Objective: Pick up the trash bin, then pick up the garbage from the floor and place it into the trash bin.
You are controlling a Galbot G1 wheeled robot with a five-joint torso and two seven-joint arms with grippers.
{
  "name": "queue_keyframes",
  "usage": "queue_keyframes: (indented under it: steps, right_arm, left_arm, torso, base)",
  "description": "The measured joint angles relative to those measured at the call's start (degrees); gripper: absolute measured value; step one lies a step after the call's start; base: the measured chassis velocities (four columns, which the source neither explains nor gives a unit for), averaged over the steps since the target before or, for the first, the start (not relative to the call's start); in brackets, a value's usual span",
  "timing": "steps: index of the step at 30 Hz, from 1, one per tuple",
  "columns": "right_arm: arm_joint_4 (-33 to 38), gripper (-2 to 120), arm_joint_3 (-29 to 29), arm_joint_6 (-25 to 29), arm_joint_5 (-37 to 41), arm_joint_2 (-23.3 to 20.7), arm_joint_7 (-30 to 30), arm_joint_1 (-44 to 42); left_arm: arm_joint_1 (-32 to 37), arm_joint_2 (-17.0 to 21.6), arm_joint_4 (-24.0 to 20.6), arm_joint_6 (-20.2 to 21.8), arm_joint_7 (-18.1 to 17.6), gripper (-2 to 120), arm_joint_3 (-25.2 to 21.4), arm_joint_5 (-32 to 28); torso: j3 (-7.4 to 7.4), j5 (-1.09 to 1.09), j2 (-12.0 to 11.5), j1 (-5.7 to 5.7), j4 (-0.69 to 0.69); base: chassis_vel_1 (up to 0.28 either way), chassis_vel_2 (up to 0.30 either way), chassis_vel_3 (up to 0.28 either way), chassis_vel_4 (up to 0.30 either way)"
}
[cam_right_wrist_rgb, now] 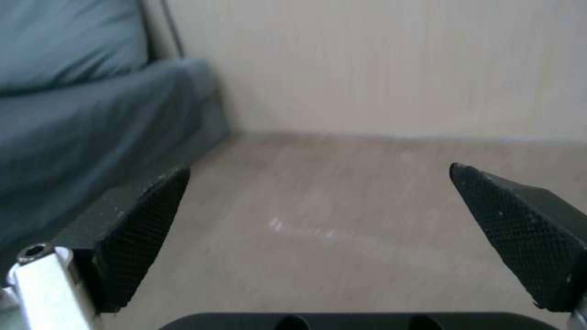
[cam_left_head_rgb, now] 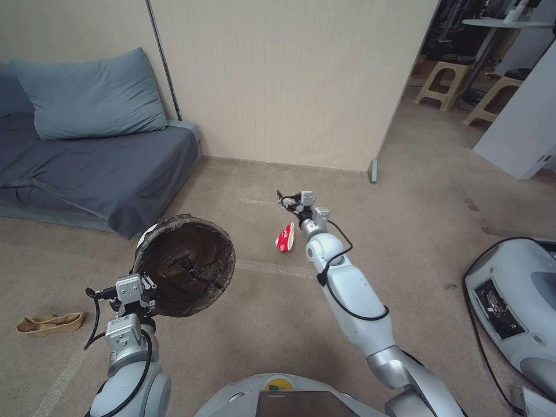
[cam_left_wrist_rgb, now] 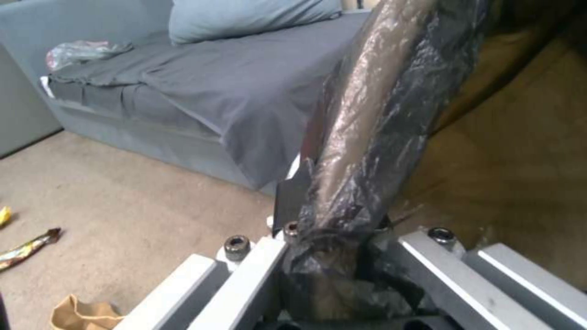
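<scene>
The trash bin [cam_left_head_rgb: 186, 265], white with a dark bag over its rim, hangs tilted above the floor with its mouth toward me. My left gripper [cam_left_head_rgb: 152, 282] is shut on the near rim. In the left wrist view the left gripper [cam_left_wrist_rgb: 333, 243] pinches the bag-covered rim of the trash bin [cam_left_wrist_rgb: 373, 128]. A piece of garbage, a red snack wrapper [cam_left_head_rgb: 284, 237], lies on the floor just near of my right gripper [cam_left_head_rgb: 285, 200]. The right gripper [cam_right_wrist_rgb: 318, 220] is open over bare floor with nothing between its fingers [cam_right_wrist_rgb: 144, 224]. A tan paper piece [cam_left_head_rgb: 50, 322] lies at the left.
A grey sofa bed [cam_left_head_rgb: 98, 162] with a blue pillow [cam_left_head_rgb: 92, 95] stands at the left against the beige wall [cam_left_head_rgb: 289, 81]. Another machine's grey base [cam_left_head_rgb: 515, 295] and its cable sit at the right. Stools [cam_left_head_rgb: 443, 78] stand beyond the doorway. A striped wrapper [cam_left_wrist_rgb: 27, 250] lies by the sofa.
</scene>
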Motion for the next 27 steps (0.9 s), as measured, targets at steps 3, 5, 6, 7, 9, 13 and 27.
queue_keyframes:
  steps: [3, 5, 6, 7, 9, 13, 27]
  right_arm:
    - [-3.7, 100, -2.9, -0.8, 1.2, 0.7, 0.3, 2.1]
    - [-8.3, 100, -6.4, -1.8, 2.6, 1.6, 0.6, 4.6]
    - [-10.0, 100, -7.8, -2.2, 3.2, 1.9, 0.7, 5.6]
    - [-10.0, 100, -7.8, -2.2, 3.2, 1.9, 0.7, 5.6]
    - [-12.3, 100, -9.6, -2.7, 3.9, 2.3, 0.9, 6.9]
    - [-12.6, 100, -9.8, -2.8, 4.0, 2.3, 0.9, 7.0]
    - [-28.5, 100, -7.6, -0.6, -2.0, 4.3, -0.9, 9.2]
  left_arm:
    - [0.1, -0.1, 0.0, -0.1, 0.0, 0, 0.0, 0.1]
    - [0.1, -0.3, 0.0, -0.1, 0.0, 0, -0.1, 0.3]
    - [0.2, -0.4, 0.0, -0.2, 0.0, 0, 0.0, 0.3]
    - [0.2, -0.4, 0.0, -0.2, 0.0, 0, 0.0, 0.3]
    - [0.4, -0.7, 0.0, -0.3, 0.0, 0, 0.0, 0.5]
    - [0.5, -0.8, 0.0, -0.4, 0.0, 0, 0.1, 0.6]
    - [0.4, -0.9, 0.0, -0.6, -0.1, 0, 0.0, 0.7]
  torso:
    - [0.0, -0.02, 0.0, 0.0, 0.04]
    - [0.01, -0.02, 0.0, 0.0, 0.07]
    - [0.0, -0.01, 0.0, 0.0, 0.06]
    - [0.0, -0.01, 0.0, 0.0, 0.06]
    - [0.0, -0.01, 0.0, 0.0, 0.06]
    - [0.0, -0.02, 0.0, 0.0, 0.03]
    - [0.0, -0.01, 0.0, 0.0, 0.05]
  base:
    - [0.0, 0.0, 0.0, 0.0]
    - [0.0, 0.0, 0.0, 0.0]
    - [0.0, 0.0, 0.0, 0.0]
    - [0.0, 0.0, 0.0, 0.0]
    - [0.0, 0.0, 0.0, 0.0]
    - [0.0, 0.0, 0.0, 0.0]
    - [0.0, 0.0, 0.0, 0.0]
